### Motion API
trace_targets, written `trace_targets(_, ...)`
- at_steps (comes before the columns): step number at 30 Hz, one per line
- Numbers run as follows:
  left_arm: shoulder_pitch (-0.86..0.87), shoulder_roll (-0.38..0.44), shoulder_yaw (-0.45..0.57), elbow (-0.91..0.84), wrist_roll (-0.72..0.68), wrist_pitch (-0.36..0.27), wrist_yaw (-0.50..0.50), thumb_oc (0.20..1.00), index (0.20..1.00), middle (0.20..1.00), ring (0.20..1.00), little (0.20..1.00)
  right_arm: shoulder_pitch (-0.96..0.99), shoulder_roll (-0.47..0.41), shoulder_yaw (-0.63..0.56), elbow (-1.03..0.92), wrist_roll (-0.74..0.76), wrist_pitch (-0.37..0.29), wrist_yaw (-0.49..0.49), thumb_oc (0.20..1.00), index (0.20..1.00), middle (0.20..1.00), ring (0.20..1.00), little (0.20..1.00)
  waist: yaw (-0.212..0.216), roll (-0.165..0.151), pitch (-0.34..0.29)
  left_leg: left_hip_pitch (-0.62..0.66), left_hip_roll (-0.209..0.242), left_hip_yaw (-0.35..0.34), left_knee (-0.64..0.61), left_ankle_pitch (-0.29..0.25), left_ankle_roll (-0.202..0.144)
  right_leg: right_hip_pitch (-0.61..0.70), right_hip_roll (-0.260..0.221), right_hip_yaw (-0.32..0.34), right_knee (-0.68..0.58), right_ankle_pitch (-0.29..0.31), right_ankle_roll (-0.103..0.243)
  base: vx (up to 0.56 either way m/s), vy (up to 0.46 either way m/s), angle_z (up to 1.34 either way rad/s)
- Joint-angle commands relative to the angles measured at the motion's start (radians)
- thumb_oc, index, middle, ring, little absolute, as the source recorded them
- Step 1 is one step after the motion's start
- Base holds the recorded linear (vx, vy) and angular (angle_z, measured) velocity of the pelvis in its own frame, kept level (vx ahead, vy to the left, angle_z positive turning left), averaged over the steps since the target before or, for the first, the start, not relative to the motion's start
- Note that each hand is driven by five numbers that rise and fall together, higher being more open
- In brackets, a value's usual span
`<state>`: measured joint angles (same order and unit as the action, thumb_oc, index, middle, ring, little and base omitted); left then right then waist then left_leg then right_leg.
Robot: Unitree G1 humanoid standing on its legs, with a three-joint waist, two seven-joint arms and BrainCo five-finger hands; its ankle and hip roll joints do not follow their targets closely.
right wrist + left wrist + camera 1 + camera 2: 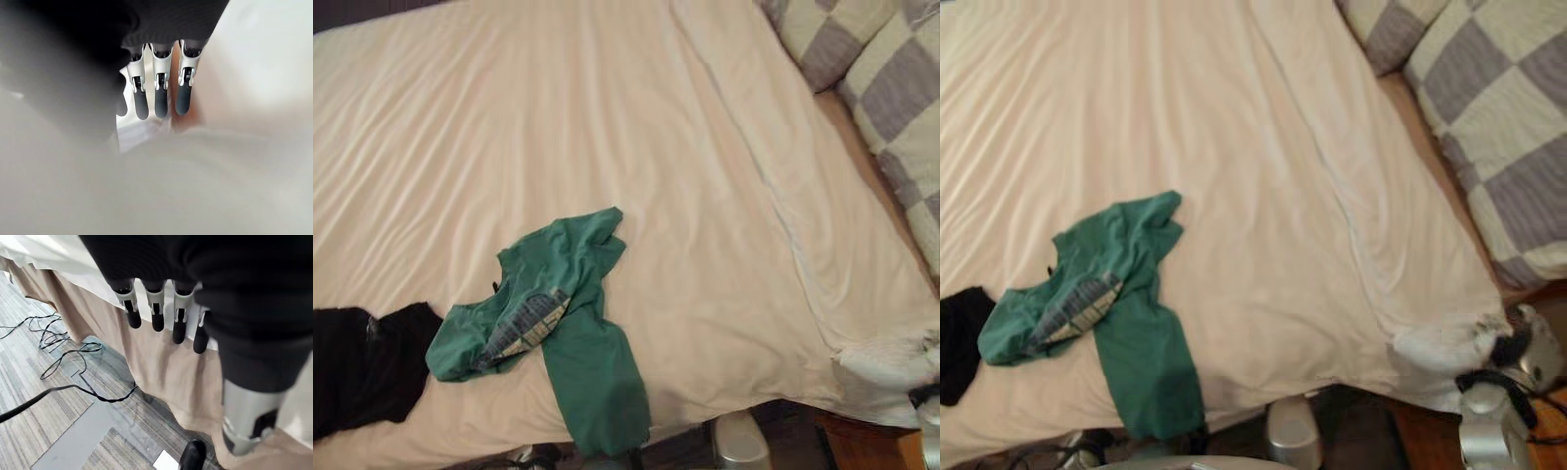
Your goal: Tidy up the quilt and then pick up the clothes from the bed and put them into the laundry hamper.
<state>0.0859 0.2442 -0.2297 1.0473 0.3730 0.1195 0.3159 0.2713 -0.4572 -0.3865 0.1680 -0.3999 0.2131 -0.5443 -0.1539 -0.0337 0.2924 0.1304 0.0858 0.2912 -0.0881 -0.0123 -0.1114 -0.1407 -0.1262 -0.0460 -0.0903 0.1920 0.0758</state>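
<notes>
A cream quilt (607,147) lies spread over the bed, with a long fold running down toward its near right corner. That corner (1435,348) is bunched up. My right hand (1518,354) is right beside it, and its fingers (161,98) are straight, their tips at the cloth. A green T-shirt (558,313) with a grey print lies crumpled near the front edge, one part hanging over it. A black garment (362,372) lies at the front left. My left hand (156,308) hangs open beside the bed, above the floor.
Grey and cream checked pillows (901,88) lie at the head of the bed on the right. A tan bed skirt (161,367) hangs down the bed's side to a grey plank floor (58,431). Brown wood (862,446) shows at the lower right corner.
</notes>
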Motion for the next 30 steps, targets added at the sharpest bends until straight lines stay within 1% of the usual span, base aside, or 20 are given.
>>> trace_targets(1, -0.079, 0.008, -0.008, 0.034, 0.04, -0.017, 0.027, 1.0, 1.0, 1.0, 1.0, 1.0, -0.034, -0.032, -0.102, -0.083, -0.077, 0.023, -0.128, 1.0, 1.0, 1.0, 1.0, 1.0, -0.014, 0.006, -0.046, 0.017, 0.007, -0.012, 0.001, -0.128, 0.051, -0.002, -0.125, -0.044, 0.073, -0.117, 0.178, 0.02, 0.146, -0.14)
trace_targets(3, -0.078, -0.004, -0.017, 0.034, 0.038, -0.019, 0.027, 1.0, 1.0, 1.0, 1.0, 1.0, -0.057, -0.022, -0.138, -0.105, -0.056, 0.034, -0.199, 1.0, 1.0, 1.0, 1.0, 1.0, -0.02, -0.001, -0.053, 0.03, 0.0, 0.002, 0.001, -0.138, 0.056, -0.005, -0.128, -0.033, 0.073, -0.103, 0.186, 0.0, 0.142, -0.3)
trace_targets(4, -0.079, -0.004, -0.017, 0.034, 0.038, -0.019, 0.026, 1.0, 1.0, 1.0, 1.0, 1.0, -0.056, -0.021, -0.14, -0.108, -0.056, 0.035, -0.198, 1.0, 1.0, 1.0, 1.0, 1.0, -0.017, -0.001, -0.052, 0.031, 0.0, 0.004, 0.001, -0.139, 0.056, -0.005, -0.128, -0.031, 0.074, -0.103, 0.186, -0.02, 0.098, -0.46)
trace_targets(5, -0.087, -0.006, -0.019, 0.049, 0.025, -0.016, 0.026, 1.0, 1.0, 1.0, 1.0, 1.0, -0.082, -0.02, -0.13, -0.132, -0.042, 0.028, -0.23, 1.0, 1.0, 1.0, 1.0, 1.0, -0.015, -0.003, -0.043, 0.035, 0.005, 0.003, 0.001, -0.142, 0.061, -0.011, -0.123, -0.022, 0.111, -0.12, 0.186, -0.02, 0.036, -0.35)
trace_targets(7, -0.097, -0.001, -0.016, 0.051, 0.013, -0.015, 0.027, 1.0, 1.0, 1.0, 1.0, 1.0, -0.108, -0.023, -0.108, -0.153, -0.038, 0.011, -0.231, 1.0, 1.0, 1.0, 1.0, 1.0, -0.007, -0.005, -0.031, 0.031, 0.003, 0.005, 0.001, -0.134, 0.066, -0.027, -0.116, -0.018, 0.16, -0.14, 0.184, -0.07, 0.044, -0.23)
trace_targets(8, -0.104, 0.003, -0.018, 0.055, 0.006, -0.014, 0.027, 1.0, 1.0, 1.0, 1.0, 1.0, -0.131, -0.028, -0.082, -0.164, -0.034, -0.003, -0.221, 0.442, 0.442, 0.442, 0.442, 0.442, 0.002, -0.002, -0.025, 0.029, 0.004, 0.006, 0.002, -0.137, 0.071, -0.023, -0.11, -0.031, 0.187, -0.171, 0.175, -0.07, 0.031, -0.08)
trace_targets(9, -0.105, 0.003, -0.016, 0.055, 0.005, -0.014, 0.028, 1.0, 1.0, 1.0, 1.0, 1.0, -0.135, -0.028, -0.08, -0.162, -0.034, -0.003, -0.221, 0.2, 0.2, 0.2, 0.2, 0.2, 0.001, -0.005, -0.024, 0.026, 0.003, 0.007, 0.001, -0.132, 0.07, -0.027, -0.111, -0.029, 0.189, -0.168, 0.174, -0.08, -0.047, -0.19)
trace_targets(10, -0.109, 0.015, -0.02, 0.041, -0.012, -0.016, 0.031, 1.0, 1.0, 1.0, 1.0, 1.0, -0.244, -0.066, 0.017, -0.129, 0.01, -0.043, -0.181, 0.2, 0.2, 0.2, 0.2, 0.2, 0.037, -0.01, -0.006, 0.018, 0.0, -0.002, 0.014, -0.123, 0.065, -0.003, -0.105, -0.059, 0.213, -0.202, 0.151, -0.05, -0.096, -0.27)
trace_targets(11, -0.11, 0.016, -0.027, 0.05, -0.018, -0.016, 0.03, 1.0, 1.0, 1.0, 1.0, 1.0, -0.295, -0.087, 0.066, -0.088, 0.03, -0.042, -0.178, 0.2, 0.2, 0.2, 0.2, 0.2, 0.056, -0.009, 0.002, 0.008, 0.002, -0.008, 0.028, -0.125, 0.061, 0.003, -0.108, -0.072, 0.213, -0.206, 0.151, -0.04, -0.124, -0.35)
trace_targets(13, -0.115, 0.019, -0.028, 0.05, -0.021, -0.019, 0.026, 1.0, 1.0, 1.0, 1.0, 1.0, -0.337, -0.105, 0.11, -0.037, 0.044, -0.045, -0.166, 0.2, 0.2, 0.2, 0.2, 0.2, 0.065, -0.01, 0.001, -0.012, 0.001, -0.012, 0.042, -0.121, 0.057, 0.008, -0.113, -0.083, 0.197, -0.201, 0.145, -0.02, -0.091, -0.01)
trace_targets(14, -0.12, 0.024, -0.041, 0.037, -0.038, -0.027, 0.028, 1.0, 1.0, 1.0, 1.0, 1.0, -0.414, -0.147, 0.178, 0.077, 0.074, -0.04, -0.145, 0.2, 0.2, 0.2, 0.2, 0.2, 0.089, -0.005, 0.019, -0.059, 0.005, -0.027, 0.082, -0.123, 0.051, 0.007, -0.119, -0.097, 0.191, -0.207, 0.138, -0.04, -0.084, 0.46)
trace_targets(15, -0.122, 0.023, -0.038, 0.037, -0.038, -0.027, 0.028, 1.0, 1.0, 1.0, 1.0, 1.0, -0.424, -0.15, 0.184, 0.087, 0.077, -0.044, -0.148, 0.2, 0.2, 0.2, 0.2, 0.2, 0.084, -0.005, 0.017, -0.069, 0.004, -0.028, 0.086, -0.12, 0.051, 0.0, -0.12, -0.097, 0.189, -0.202, 0.136, -0.14, -0.148, 0.64)
trace_targets(16, -0.135, 0.027, -0.06, 0.026, -0.056, -0.031, 0.04, 1.0, 1.0, 1.0, 1.0, 1.0, -0.465, -0.136, 0.203, 0.198, 0.14, -0.036, -0.159, 0.2, 0.2, 0.2, 0.2, 0.2, 0.095, 0.01, 0.066, -0.132, 0.01, -0.045, 0.145, -0.119, 0.046, -0.046, -0.129, -0.106, 0.227, -0.207, 0.126, -0.14, -0.088, 0.49)
trace_targets(18, -0.146, 0.027, -0.07, 0.029, -0.059, -0.031, 0.047, 1.0, 1.0, 1.0, 1.0, 1.0, -0.474, -0.122, 0.201, 0.248, 0.17, -0.04, -0.175, 0.2, 0.2, 0.2, 0.2, 0.2, 0.091, 0.018, 0.081, -0.167, 0.012, -0.052, 0.177, -0.127, 0.045, -0.079, -0.136, -0.109, 0.254, -0.214, 0.123, -0.11, -0.063, 0.37)
trace_targets(19, -0.16, 0.026, -0.079, 0.036, -0.064, -0.027, 0.06, 1.0, 1.0, 1.0, 1.0, 1.0, -0.466, -0.081, 0.201, 0.316, 0.213, -0.046, -0.188, 0.2, 0.2, 0.2, 0.2, 0.2, 0.085, 0.032, 0.118, -0.204, 0.018, -0.057, 0.219, -0.139, 0.043, -0.113, -0.144, -0.111, 0.288, -0.222, 0.121, -0.07, -0.022, 0.42)
trace_targets(20, -0.161, 0.027, -0.078, 0.037, -0.065, -0.027, 0.061, 1.0, 1.0, 1.0, 1.0, 1.0, -0.469, -0.081, 0.202, 0.318, 0.214, -0.048, -0.188, 0.2, 0.2, 0.2, 0.2, 0.2, 0.085, 0.031, 0.116, -0.211, 0.017, -0.057, 0.222, -0.136, 0.044, -0.118, -0.145, -0.11, 0.288, -0.218, 0.12, -0.13, -0.052, 0.37)
trace_targets(21, -0.178, 0.025, -0.077, 0.038, -0.078, -0.027, 0.076, 1.0, 1.0, 1.0, 1.0, 1.0, -0.453, -0.041, 0.213, 0.395, 0.244, -0.053, -0.196, 0.2, 0.2, 0.2, 0.2, 0.2, 0.075, 0.037, 0.148, -0.249, 0.029, -0.06, 0.272, -0.154, 0.046, -0.15, -0.149, -0.106, 0.32, -0.229, 0.116, -0.12, -0.039, 0.17)
trace_targets(23, -0.194, 0.024, -0.078, 0.042, -0.084, -0.023, 0.088, 1.0, 1.0, 1.0, 1.0, 1.0, -0.441, -0.008, 0.238, 0.474, 0.26, -0.054, -0.191, 0.2, 0.2, 0.2, 0.2, 0.2, 0.067, 0.036, 0.167, -0.278, 0.04, -0.059, 0.314, -0.167, 0.051, -0.174, -0.148, -0.103, 0.34, -0.235, 0.11, -0.09, -0.031, -0.11)
trace_targets(28, -0.21, 0.016, -0.083, 0.053, -0.081, -0.014, 0.113, 1.0, 1.0, 1.0, 1.0, 1.0, -0.368, 0.072, 0.288, 0.598, 0.275, -0.061, -0.171, 0.2, 0.2, 0.2, 0.2, 0.2, 0.047, 0.028, 0.171, -0.272, 0.046, -0.046, 0.329, -0.181, 0.055, -0.174, -0.149, -0.096, 0.339, -0.229, 0.11, -0.03, 0.024, -0.08)
trace_targets(30, -0.201, 0.005, -0.095, 0.046, -0.072, -0.006, 0.126, 1.0, 1.0, 1.0, 1.0, 1.0, -0.29, 0.135, 0.317, 0.657, 0.299, -0.068, -0.134, 0.2, 0.2, 0.2, 0.2, 0.2, 0.031, 0.018, 0.148, -0.229, 0.029, -0.031, 0.29, -0.18, 0.058, -0.14, -0.155, -0.102, 0.303, -0.206, 0.121, 0.0, 0.109, 0.0)
